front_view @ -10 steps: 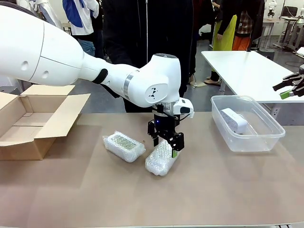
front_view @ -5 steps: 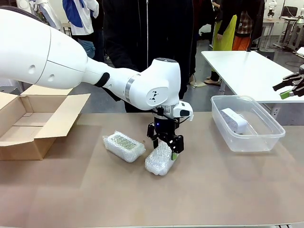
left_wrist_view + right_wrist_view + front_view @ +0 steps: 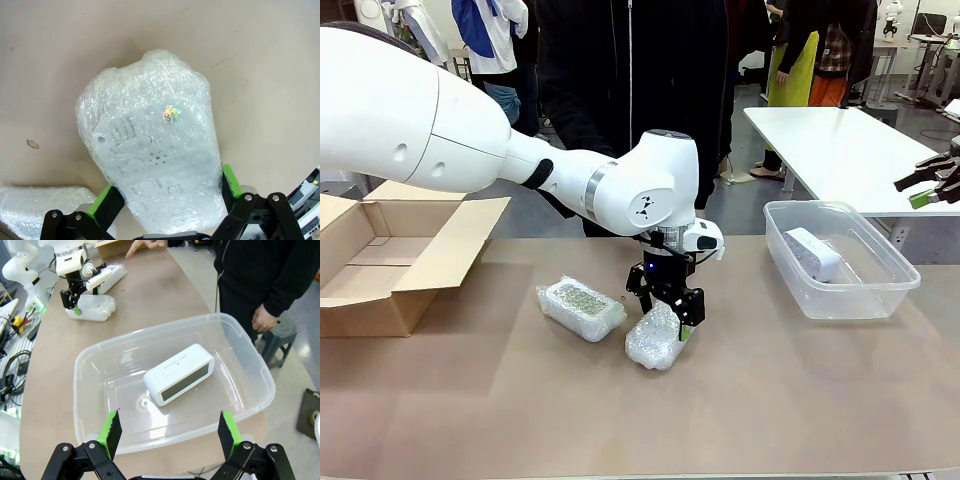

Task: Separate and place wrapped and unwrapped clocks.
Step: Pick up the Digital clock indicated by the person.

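Left fingers (image 3: pixel 106 204) are clamped on a wrapped clock (image 3: pixel 150 145), green pads pressed into the bubble wrap on both sides. The left wrist view gives the detail: a shiny round sticker and faint moulded marks under the wrap, the white body blurred by the bubbles. From the front those fingers (image 3: pixel 684 305) cover the wrapped clock's (image 3: pixel 653 345) upper end, and it lies flat on the tabletop (image 3: pixel 770 400). Just beside it at 9 o'clock, not touching, lies the second wrapped clock (image 3: pixel 580 307), cut off at the wrist picture's 7 o'clock corner (image 3: pixel 30 207). Over at 3 o'clock, right fingers (image 3: pixel 112 427) are spread wide, holding nothing, above the clear plastic bin (image 3: pixel 260 375). The bare clock (image 3: pixel 179 373) lies aslant in it; its face markings are too small to read. A person's pointing hand (image 3: pixel 147 245) is clipped at 12 o'clock
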Available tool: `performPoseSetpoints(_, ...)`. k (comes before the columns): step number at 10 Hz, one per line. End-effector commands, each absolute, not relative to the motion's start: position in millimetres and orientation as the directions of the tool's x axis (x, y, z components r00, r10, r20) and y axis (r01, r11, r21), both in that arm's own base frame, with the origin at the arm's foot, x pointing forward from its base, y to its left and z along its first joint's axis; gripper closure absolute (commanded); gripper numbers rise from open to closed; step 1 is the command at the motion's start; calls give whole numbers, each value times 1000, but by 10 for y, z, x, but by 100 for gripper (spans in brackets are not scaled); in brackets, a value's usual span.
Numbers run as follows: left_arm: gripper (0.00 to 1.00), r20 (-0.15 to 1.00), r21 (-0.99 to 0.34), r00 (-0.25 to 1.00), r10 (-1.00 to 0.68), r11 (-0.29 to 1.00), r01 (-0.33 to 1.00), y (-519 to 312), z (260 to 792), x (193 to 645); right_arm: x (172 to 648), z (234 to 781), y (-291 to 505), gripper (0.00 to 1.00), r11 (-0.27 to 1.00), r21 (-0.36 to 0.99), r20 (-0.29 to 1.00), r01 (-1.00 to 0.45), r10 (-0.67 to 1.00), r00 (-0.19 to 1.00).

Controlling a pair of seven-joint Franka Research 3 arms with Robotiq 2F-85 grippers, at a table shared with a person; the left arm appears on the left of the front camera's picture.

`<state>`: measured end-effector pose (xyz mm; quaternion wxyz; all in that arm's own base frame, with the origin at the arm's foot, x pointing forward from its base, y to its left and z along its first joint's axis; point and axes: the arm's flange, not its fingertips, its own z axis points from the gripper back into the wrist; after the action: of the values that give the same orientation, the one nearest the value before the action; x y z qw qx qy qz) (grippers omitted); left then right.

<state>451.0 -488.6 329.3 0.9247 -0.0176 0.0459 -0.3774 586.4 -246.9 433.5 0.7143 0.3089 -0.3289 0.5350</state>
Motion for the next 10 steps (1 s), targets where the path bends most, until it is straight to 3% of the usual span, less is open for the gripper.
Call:
performPoseSetpoints(1,0,-112,-32,720,-685,726,687,-4906,3222,4564,5865,4331,-2462,0,240,88,801,-967,560,212)
performPoseSetpoints(4,0,-198,92,710,-676,708,700,-4976,3209,4614,5865,4331,-2462,0,240,88,801,-967,560,212)
performPoseSetpoints(6,0,-204,76,698,-687,699,711,-5034,3179,4616,5865,4331,-2462,0,240,88,801,-967,560,212)
performPoseSetpoints(9,0,-147,18,567,-810,571,821,-4965,3210,4572,5865,4331,-2462,0,240,88,801,-967,560,212)
performPoseSetpoints(10,20,-142,-10,561,-816,568,823,-4928,3219,4567,5865,4331,-2462,0,240,88,801,-967,560,212)
